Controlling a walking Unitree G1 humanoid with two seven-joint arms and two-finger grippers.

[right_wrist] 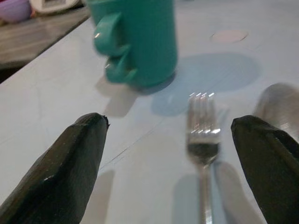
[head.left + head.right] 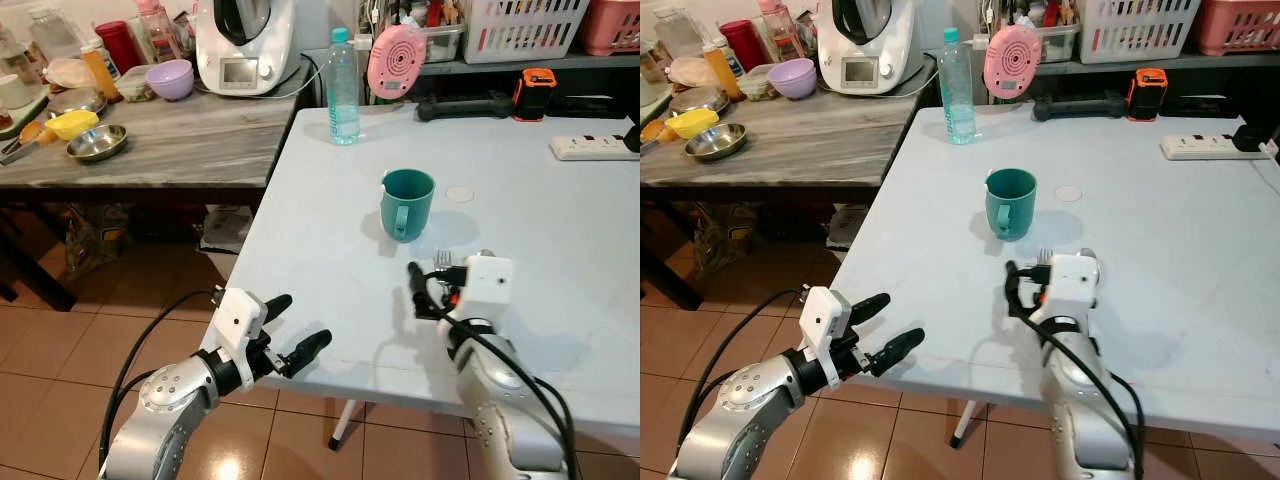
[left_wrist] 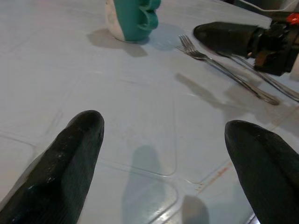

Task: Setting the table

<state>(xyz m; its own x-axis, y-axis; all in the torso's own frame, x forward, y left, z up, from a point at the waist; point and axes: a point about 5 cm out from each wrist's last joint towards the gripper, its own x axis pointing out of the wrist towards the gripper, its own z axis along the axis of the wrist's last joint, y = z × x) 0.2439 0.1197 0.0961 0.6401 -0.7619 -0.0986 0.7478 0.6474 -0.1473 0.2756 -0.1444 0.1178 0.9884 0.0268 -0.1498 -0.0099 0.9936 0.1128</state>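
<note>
Looking down from the head views, the right gripper sits low over the white table with its fingers spread and holding nothing; the fork peeks out just past its wrist block, tines toward the green mug, which stands upright close ahead; a forward reach could likely nudge the mug or push the fork under it; the left gripper hangs over the table's near edge, fingers parted and empty, and a careless descent might catch that edge; a water bottle stands well back.

Seen from the left wrist, the two black fingers are wide apart above bare tabletop; the fork lies flat, thin and shiny, beside a second slim utensil, so closing on one may drag the other.

Seen from the right wrist, the fork lies flat between the open fingers, four tines pointing at the mug; a spoon bowl lies just beside it; the flat, smooth metal will probably be hard to pinch off the surface and may slide away.
</note>
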